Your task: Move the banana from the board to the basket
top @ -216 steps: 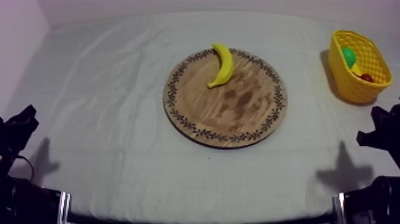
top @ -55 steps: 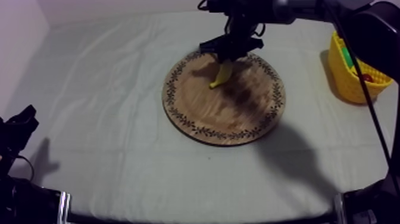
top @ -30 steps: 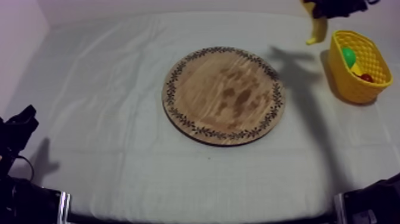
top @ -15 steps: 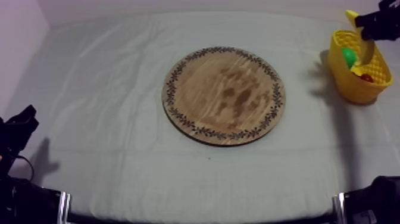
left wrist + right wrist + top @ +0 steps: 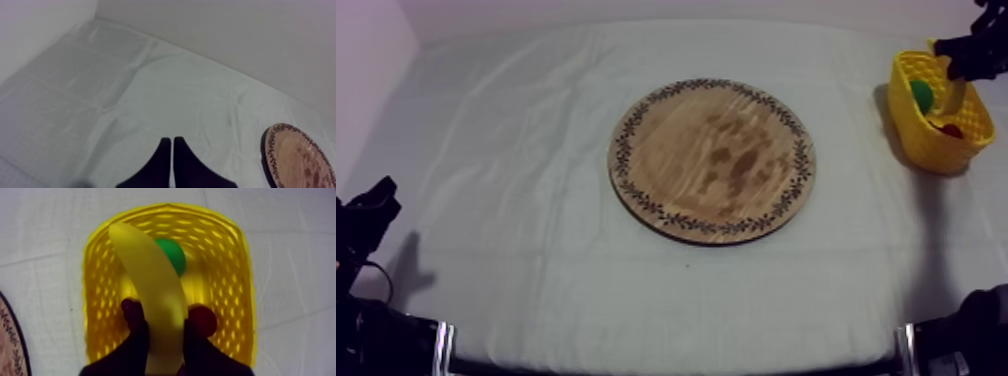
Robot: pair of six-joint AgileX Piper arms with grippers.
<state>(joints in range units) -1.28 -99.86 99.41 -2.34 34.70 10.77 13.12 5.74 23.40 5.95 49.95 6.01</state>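
Black fingers [image 5: 137,343] of the right gripper [image 5: 162,322] are closed round the banana [image 5: 145,273], one finger on each side and the fruit pinched between them. In the right wrist view the banana lies lengthwise over the opening of the yellow basket [image 5: 240,258], with its free end reaching toward the far rim. Whether it touches anything inside cannot be told. Inside the basket a green fruit [image 5: 174,254] sits partly behind the banana, and a small red fruit [image 5: 203,319] lies just beside one finger. In the top view the right gripper hangs over the basket at the far right of the table, and the banana slants down into the basket mouth. The round wooden board [image 5: 711,160] lies mid-table on the grey-white cloth [image 5: 506,150], well apart from the basket, its patterned rim fully in view and its face bare. Left gripper [image 5: 172,142] — fingers pressed together in a narrow wedge, holding nothing, above open cloth with the board's edge off to one side. In the top view that arm sits low at the table's left edge.
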